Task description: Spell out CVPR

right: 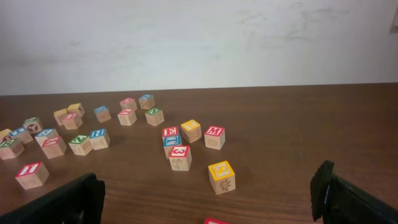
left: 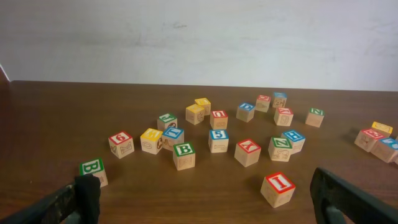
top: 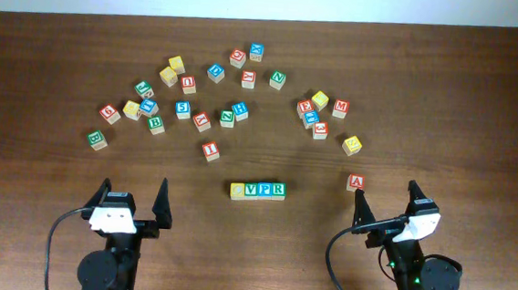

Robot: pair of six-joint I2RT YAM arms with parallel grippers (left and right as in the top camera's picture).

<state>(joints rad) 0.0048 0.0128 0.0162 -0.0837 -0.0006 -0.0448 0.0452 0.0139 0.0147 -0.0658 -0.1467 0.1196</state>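
Note:
Four cubes stand in a touching row near the table's front middle in the overhead view: the yellow-faced C [top: 237, 190], the green V [top: 251, 190], the blue P [top: 265, 190] and the green R [top: 278, 190]. The row does not show in either wrist view. My left gripper [top: 132, 200] is open and empty at the front left, well left of the row; it also shows in the left wrist view [left: 202, 199]. My right gripper [top: 386, 205] is open and empty at the front right; it also shows in the right wrist view [right: 208, 196].
Many loose letter cubes lie scattered across the back of the table. A red I cube [top: 210, 150] sits behind the row, also in the left wrist view [left: 277, 189]. A red A cube [top: 356, 182] lies by my right gripper. A yellow cube [right: 222, 177] lies ahead of it.

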